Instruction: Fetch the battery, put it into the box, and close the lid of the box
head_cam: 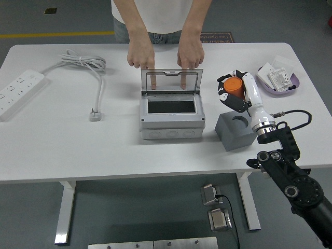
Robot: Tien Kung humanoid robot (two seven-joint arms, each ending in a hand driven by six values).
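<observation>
- Gripping the battery [233,86], our right hand [235,93] has its fingers curled around the orange cylinder, and the white forearm slants back from it toward the lower right, where the black arm enters the view.
- We see the battery as a short orange cylinder, upright in the hand, clear of the table [78,150] and apart from everything else.
- Just below the hand sits a grey block [236,129] with a round socket in its top, and that socket shows nothing in it.
- To the hand's left stands the grey box [171,127], its dark inside exposed and its clear lid [171,80] raised upright at the far edge.
- Beyond the box from us, a person's two hands [166,54] have fingertips behind the clear lid, holding it up.
- To the hand's right, near the far table corner, lies a purple tray [265,85] holding white packets.
- Far to the left, a white power strip [18,93] and its coiled cord [85,65] lie on the table.
</observation>
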